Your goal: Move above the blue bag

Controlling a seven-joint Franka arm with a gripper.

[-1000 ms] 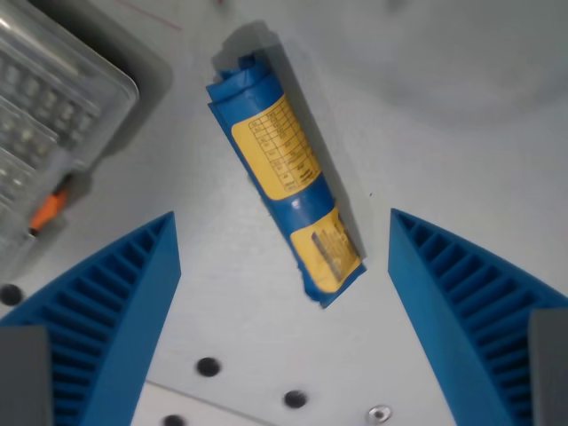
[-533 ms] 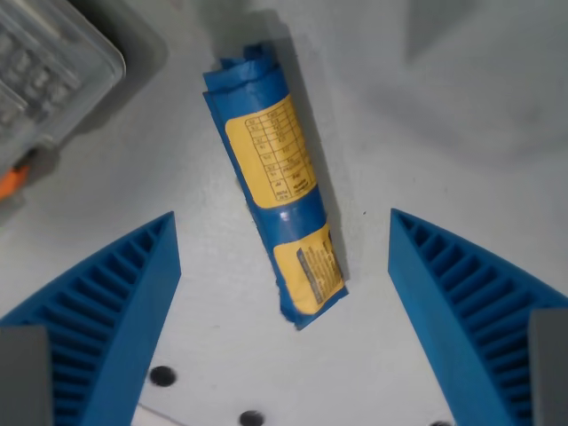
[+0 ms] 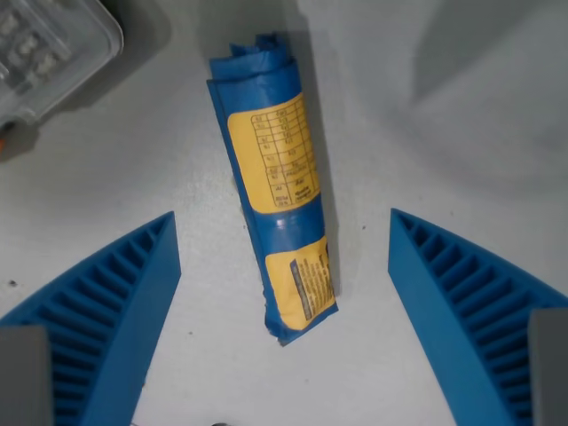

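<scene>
The blue bag point(image 3: 275, 186) is a rolled blue packet with two yellow labels. It lies on the white table, running from the upper middle of the wrist view down toward the centre. My gripper point(image 3: 284, 232) is open, hovering above the bag. Its two blue ribbed fingers point(image 3: 106, 311) stand wide apart at the wrist view's left and right, with the bag's lower half between them. Nothing is held.
A clear plastic box point(image 3: 49, 44) on a grey base sits at the wrist view's upper left corner. A dark shadow lies over the table at the upper right.
The camera has moved: the bag now sits more upright and centred between the fingers, the plastic box has slid off toward the upper left, and the table's screw holes have left the bottom edge.
</scene>
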